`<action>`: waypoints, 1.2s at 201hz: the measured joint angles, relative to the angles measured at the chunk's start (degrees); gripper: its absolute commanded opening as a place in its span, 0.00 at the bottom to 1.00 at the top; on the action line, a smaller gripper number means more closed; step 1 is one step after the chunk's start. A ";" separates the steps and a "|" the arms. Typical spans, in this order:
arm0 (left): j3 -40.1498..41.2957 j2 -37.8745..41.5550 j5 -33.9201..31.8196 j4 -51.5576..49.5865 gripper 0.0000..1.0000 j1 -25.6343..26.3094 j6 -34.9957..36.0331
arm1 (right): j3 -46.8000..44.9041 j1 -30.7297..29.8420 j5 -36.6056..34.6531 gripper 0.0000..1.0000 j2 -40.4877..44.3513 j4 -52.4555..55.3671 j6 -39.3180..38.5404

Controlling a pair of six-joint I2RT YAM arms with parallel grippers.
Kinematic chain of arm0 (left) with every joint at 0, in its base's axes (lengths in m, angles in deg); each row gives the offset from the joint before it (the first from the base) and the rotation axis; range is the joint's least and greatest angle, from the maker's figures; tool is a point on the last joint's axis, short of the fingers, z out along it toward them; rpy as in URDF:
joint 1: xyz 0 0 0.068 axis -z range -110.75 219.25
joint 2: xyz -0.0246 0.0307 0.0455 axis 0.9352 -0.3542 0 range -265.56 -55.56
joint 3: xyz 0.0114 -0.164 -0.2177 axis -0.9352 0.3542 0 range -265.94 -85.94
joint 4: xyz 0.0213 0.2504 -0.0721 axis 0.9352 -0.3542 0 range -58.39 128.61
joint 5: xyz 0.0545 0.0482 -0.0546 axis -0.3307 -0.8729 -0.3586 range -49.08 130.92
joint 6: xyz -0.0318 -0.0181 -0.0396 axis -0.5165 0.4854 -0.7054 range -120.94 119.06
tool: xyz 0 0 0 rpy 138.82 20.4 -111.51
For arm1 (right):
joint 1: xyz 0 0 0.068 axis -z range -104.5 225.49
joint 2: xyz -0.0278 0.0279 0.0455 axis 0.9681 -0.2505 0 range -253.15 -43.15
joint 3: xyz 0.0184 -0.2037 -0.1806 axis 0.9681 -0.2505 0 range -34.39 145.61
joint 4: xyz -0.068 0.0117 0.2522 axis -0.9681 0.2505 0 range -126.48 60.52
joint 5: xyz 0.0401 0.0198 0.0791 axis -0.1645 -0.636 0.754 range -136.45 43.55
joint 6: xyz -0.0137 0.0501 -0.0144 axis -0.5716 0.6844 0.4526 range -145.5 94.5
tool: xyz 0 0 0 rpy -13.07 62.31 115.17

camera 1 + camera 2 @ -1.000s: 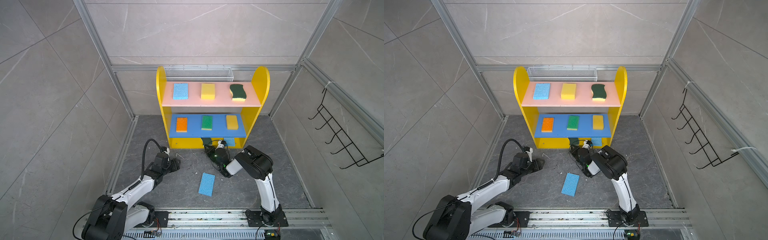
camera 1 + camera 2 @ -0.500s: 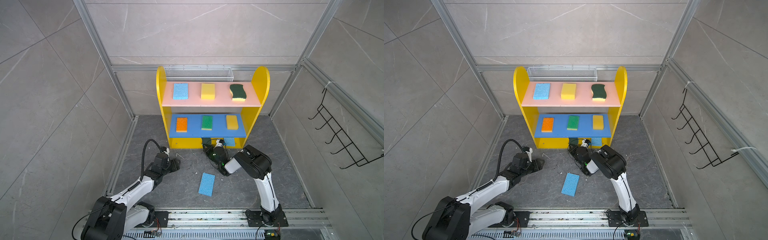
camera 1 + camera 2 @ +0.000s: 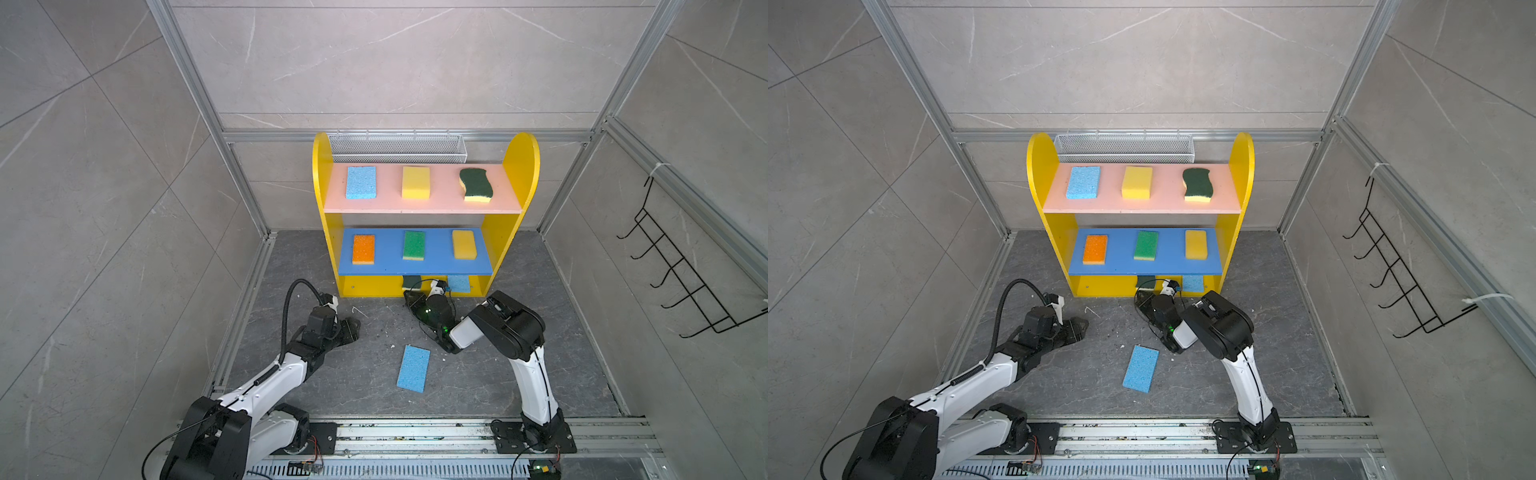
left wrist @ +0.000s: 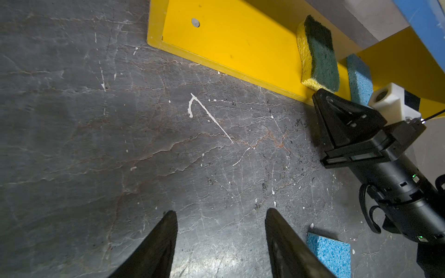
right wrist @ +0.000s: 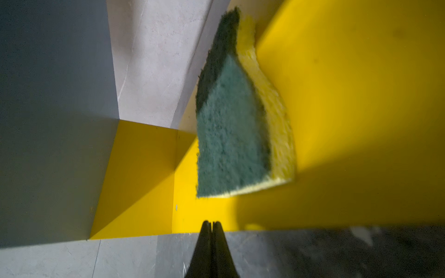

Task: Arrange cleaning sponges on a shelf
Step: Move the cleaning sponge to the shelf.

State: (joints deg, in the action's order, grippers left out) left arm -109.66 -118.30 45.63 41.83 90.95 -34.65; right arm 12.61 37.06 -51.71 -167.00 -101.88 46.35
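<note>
The yellow shelf point(image 3: 524, 174) holds three cleaning sponges on its pink board point(image 3: 388, 203) and three on its blue board point(image 3: 390, 266). On its yellow base lie a wavy dark-green sponge point(image 5: 231, 134) and a light blue one point(image 3: 458, 283). Another light blue sponge point(image 3: 413, 368) lies flat on the floor. My right gripper point(image 5: 211, 222) is shut and empty, its tips at the base's front edge just short of the wavy sponge. My left gripper point(image 4: 221, 211) is open over bare floor, left of the floor sponge point(image 4: 330, 255).
A white wire mesh basket point(image 3: 397, 147) hangs behind the shelf. A black wire hook rack point(image 3: 681, 282) is on the right wall. Aluminium frame posts and grey tiled walls close in the dark stone floor point(image 3: 374, 374). The arms' rail point(image 3: 415, 432) runs along the front.
The right arm has shifted slightly at the shelf's base with its gripper still shut. The left arm and the sponges have not moved.
</note>
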 measured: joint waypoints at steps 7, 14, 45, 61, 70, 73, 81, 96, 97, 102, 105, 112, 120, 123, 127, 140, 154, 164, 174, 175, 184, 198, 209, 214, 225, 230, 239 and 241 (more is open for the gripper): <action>0.00 0.37 -0.04 -0.26 0.61 0.00 0.02 | -1.27 -0.26 -0.13 0.00 0.98 0.35 -0.09; 0.00 0.68 -0.09 -0.50 0.61 0.00 0.02 | -2.49 -0.46 -0.31 0.00 2.05 0.90 -0.31; 0.00 1.40 -0.20 -1.73 0.61 0.00 0.02 | -7.10 -0.66 -1.01 0.01 8.66 3.82 -2.05; 0.00 1.55 -0.28 -2.05 0.61 0.02 0.02 | -10.10 -0.66 -2.10 0.01 13.64 5.22 -2.67; 0.00 1.68 -0.33 -2.21 0.61 0.02 0.02 | -12.24 -0.57 -2.93 0.01 16.76 5.70 -3.10; 0.00 1.75 -0.35 -2.32 0.61 0.02 0.02 | -12.96 -0.52 -3.19 0.01 17.70 5.77 -3.10; 0.00 1.86 -0.37 -2.58 0.61 0.07 0.02 | -15.02 -0.28 -3.78 0.00 20.33 6.32 -3.39; 0.00 1.97 -0.55 -3.32 0.61 0.20 0.02 | -18.10 1.05 -4.37 0.00 24.90 8.94 -4.00; 0.00 1.97 -0.55 -3.34 0.61 0.20 0.02 | -18.32 1.22 -4.44 0.00 25.31 9.29 -4.13; 0.00 1.97 -0.61 -3.50 0.61 0.20 0.02 | -18.95 1.84 -4.61 0.00 26.60 10.64 -4.39; 0.00 1.99 -0.63 -3.58 0.61 0.24 0.02 | -19.26 2.16 -4.68 0.00 27.47 11.43 -4.59; 0.00 2.08 -0.70 -3.82 0.61 0.31 0.02 | -19.93 3.06 -5.09 0.00 29.57 13.64 -5.07; 0.00 2.29 -0.68 -4.13 0.61 0.35 0.00 | -20.48 3.80 -5.49 0.00 31.82 16.06 -5.49; 0.00 2.40 -0.68 -4.24 0.61 0.37 -0.02 | -20.63 4.04 -5.68 0.00 32.79 17.09 -5.60; 0.00 2.58 -0.68 -4.35 0.61 0.44 -0.09 | -20.90 4.35 -5.81 0.00 34.01 18.10 -5.79; 0.00 3.34 -0.63 -4.55 0.61 0.50 -0.20 | -21.92 5.38 -6.19 0.00 38.10 21.16 -6.25; 0.00 4.31 -0.59 -4.50 0.61 0.55 -0.20 | -23.08 6.80 -6.49 0.00 42.29 24.20 -6.62; 0.00 4.70 -0.57 -4.50 0.61 0.55 -0.20 | -23.71 7.98 -6.56 0.00 44.50 25.90 -6.82; 0.00 4.79 -0.52 -4.52 0.61 0.55 -0.20 | -24.59 9.25 -6.56 0.00 46.14 26.71 -6.93; 0.00 4.79 -0.52 -4.52 0.62 0.55 -0.20 | -24.74 9.42 -6.54 0.00 46.29 26.71 -6.95; 0.00 4.79 -0.48 -4.55 0.61 0.55 -0.24 | -25.88 10.58 -6.47 0.00 47.15 26.82 -6.86; 0.00 4.79 -0.35 -4.55 0.61 0.55 -0.37 | -27.67 12.26 -5.97 0.00 47.39 26.69 -6.45; 0.00 4.79 -0.22 -4.57 0.61 0.55 -0.57 | -28.79 13.53 -5.35 0.00 46.77 26.60 -5.79; 0.00 4.79 -0.20 -4.57 0.61 0.55 -0.59 | -29.07 13.90 -5.01 0.00 46.21 26.49 -5.53; 0.00 4.79 -0.15 -4.55 0.61 0.55 -0.70 | -29.55 14.45 -4.28 0.00 44.28 25.11 -5.11; 0.00 4.79 -0.13 -4.55 0.61 0.55 -0.74 | -29.79 14.56 -3.93 0.00 43.25 24.20 -4.74; 0.00 4.79 -0.11 -4.55 0.61 0.55 -0.79 | -30.16 14.84 -3.43 0.00 41.24 22.12 -4.24; 0.00 4.79 -0.11 -4.55 0.61 0.55 -0.79 | -30.27 14.95 -3.17 0.00 40.68 21.57 -3.91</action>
State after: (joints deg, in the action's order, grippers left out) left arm -109.66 -113.51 45.52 37.29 91.49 -35.44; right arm -17.66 52.01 -54.88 -126.33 -80.31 42.44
